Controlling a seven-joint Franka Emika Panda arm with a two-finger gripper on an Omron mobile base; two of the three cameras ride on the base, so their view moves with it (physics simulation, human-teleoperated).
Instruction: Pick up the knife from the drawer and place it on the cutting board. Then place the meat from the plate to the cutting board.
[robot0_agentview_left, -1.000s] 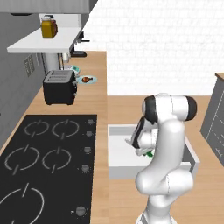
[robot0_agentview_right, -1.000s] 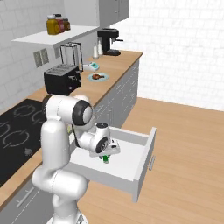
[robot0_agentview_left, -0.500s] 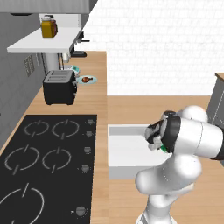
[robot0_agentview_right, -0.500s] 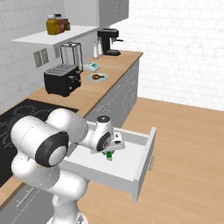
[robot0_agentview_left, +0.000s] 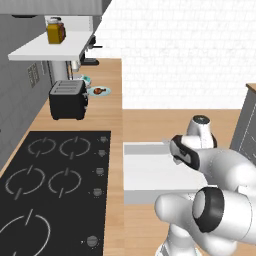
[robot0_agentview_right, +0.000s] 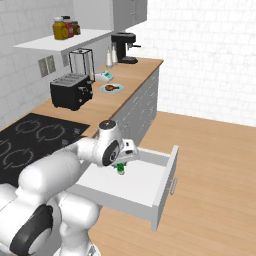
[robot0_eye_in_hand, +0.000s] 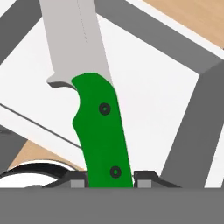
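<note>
My gripper (robot0_eye_in_hand: 109, 179) is shut on the green handle of the knife (robot0_eye_in_hand: 103, 131), whose silver blade points away from the hand over the pale inside of the open drawer (robot0_eye_in_hand: 157, 87). In the right base view the gripper (robot0_agentview_right: 121, 165) hangs just above the drawer (robot0_agentview_right: 150, 192), with the knife's green handle (robot0_agentview_right: 120, 171) showing under it. On the counter further back, the meat (robot0_agentview_right: 113, 87) lies on the pale blue plate (robot0_agentview_right: 106, 90); the plate (robot0_agentview_left: 103, 93) also shows in the left base view. The cutting board is out of view.
A black toaster (robot0_agentview_right: 72, 91), a blender (robot0_agentview_right: 80, 62) and a coffee machine (robot0_agentview_right: 125, 46) stand along the counter's back. The black hob (robot0_agentview_left: 50, 185) lies left of the drawer (robot0_agentview_left: 150, 172). My own bulky arm (robot0_agentview_left: 220, 175) hangs over the drawer's right side.
The arm's upper links have swung down and back. The gripper has stayed shut on the knife and risen a little off the drawer floor.
</note>
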